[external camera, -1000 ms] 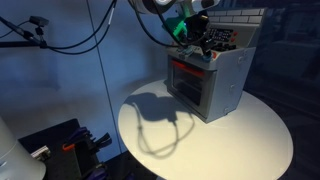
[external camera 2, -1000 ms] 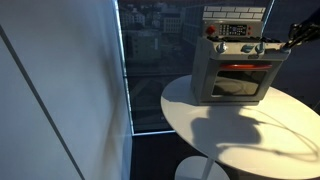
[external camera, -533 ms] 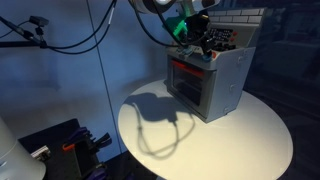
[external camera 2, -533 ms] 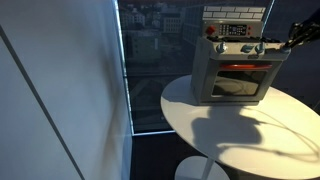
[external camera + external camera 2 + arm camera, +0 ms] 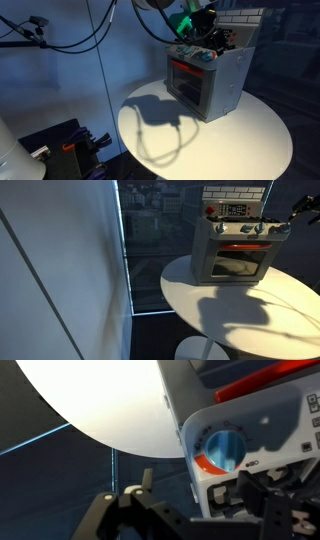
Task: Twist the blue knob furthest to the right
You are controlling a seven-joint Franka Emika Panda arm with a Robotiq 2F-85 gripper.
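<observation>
A grey toy oven (image 5: 210, 85) (image 5: 236, 252) stands on the round white table (image 5: 230, 140). The wrist view shows one blue knob (image 5: 222, 448) with a red ring on the oven's front panel. My gripper (image 5: 200, 490) is open just off that knob, one finger (image 5: 147, 480) to its left and the other (image 5: 256, 492) below it, neither touching. In an exterior view the gripper (image 5: 196, 27) hangs above the oven's top front edge. In an exterior view it sits at the right frame edge (image 5: 304, 207), past the oven's right corner.
The table's white top (image 5: 250, 305) extends in front of the oven. A glass wall and window (image 5: 150, 240) lie behind. Cables (image 5: 90, 35) hang from the arm, and dark equipment (image 5: 60, 145) sits on the floor beside the table.
The gripper has gone from shut to open and has drawn back, up and away from the oven's knob row.
</observation>
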